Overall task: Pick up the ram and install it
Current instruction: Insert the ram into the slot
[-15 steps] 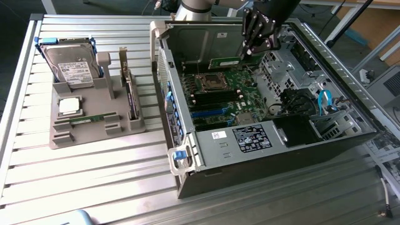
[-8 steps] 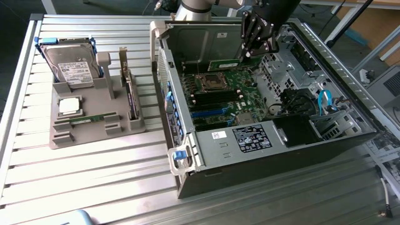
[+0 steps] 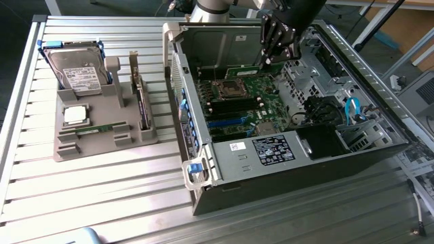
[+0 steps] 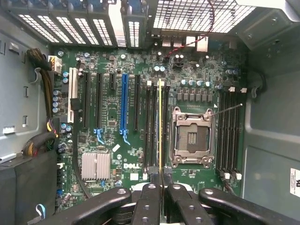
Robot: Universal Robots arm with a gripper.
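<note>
Holds the ram (image 4: 160,123) edge-on in the closed hand (image 4: 160,177), above the memory slots (image 4: 151,126) beside the empty processor socket (image 4: 192,137) — likely light, stiff, fragile; best pinched by its bare edges.

— From where does the exterior view look?
— From high up and well back, angled down on the ribbed aluminium table (image 3: 101,193) and the open grey metal computer case (image 3: 271,183).
— And the wrist view?
— It sits close inside that case, squarely facing the green motherboard (image 4: 117,159), past the black gripper (image 4: 160,174) and the ram (image 4: 160,122), a thin stick seen edge-on. Both views share that board.
</note>
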